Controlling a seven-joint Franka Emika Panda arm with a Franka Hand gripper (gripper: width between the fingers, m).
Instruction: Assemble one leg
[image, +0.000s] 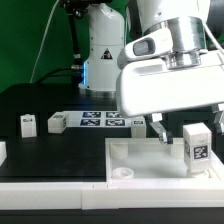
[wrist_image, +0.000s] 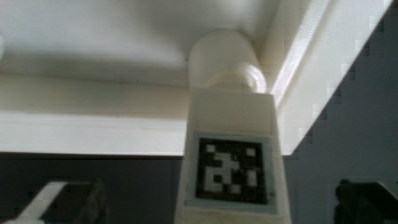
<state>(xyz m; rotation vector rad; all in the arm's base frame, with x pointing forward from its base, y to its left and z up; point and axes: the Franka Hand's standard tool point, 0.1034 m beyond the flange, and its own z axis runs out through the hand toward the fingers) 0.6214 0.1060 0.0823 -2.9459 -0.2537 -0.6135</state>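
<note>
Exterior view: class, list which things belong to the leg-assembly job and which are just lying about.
Job in hand: tagged leg; white tray-like piece; open gripper around the leg.
Lying about: three loose legs; marker board.

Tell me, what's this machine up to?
A robot arm is putting furniture together. One white leg stands upright at a corner of the big white tray. The arm hangs right above it, and its fingers are open on either side of the leg, not gripping it. Three spare legs stand on the black table near the marker board.
</note>
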